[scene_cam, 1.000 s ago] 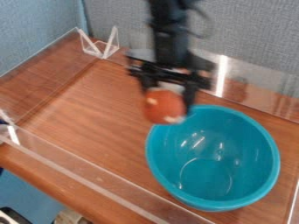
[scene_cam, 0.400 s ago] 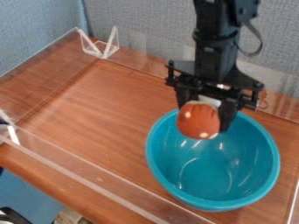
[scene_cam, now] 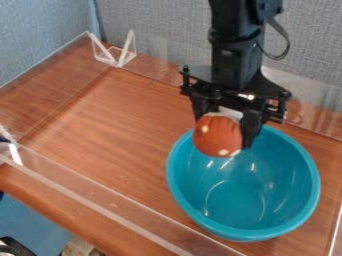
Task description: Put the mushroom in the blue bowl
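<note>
you see a single camera view, looking down at a wooden table. the black gripper (scene_cam: pixel 225 114) comes in from the top, fingers pointing down, and its jaws are clenched on the mushroom (scene_cam: pixel 218 135). the round reddish-brown cap faces you and hides most of what lies behind it; a little of the pale stem shows at its upper right, between the fingers. it seems to be gripped by the stem, which would leave the smooth cap free and let it fall cleanly once you let go.

the mushroom is held up at the far left part of the blue bowl (scene_cam: pixel 246 190), overlapping its rim in the picture. whether it is fully inside that rim, and how high it hangs, you cannot tell from this one angle. the bowl sits upright on the right side of the table (scene_cam: pixel 114 120), its wide mouth open to the arm, so you can come in from above.

behind, a white wire stand (scene_cam: pixel 114 50) is near the table's far left corner, well apart from the bowl and out of your way.

the task looks nearly done. your next move is probably to ease toward the bowl's middle, lower a little and release; opening here might drop the cap on the rim and roll it out.
</note>
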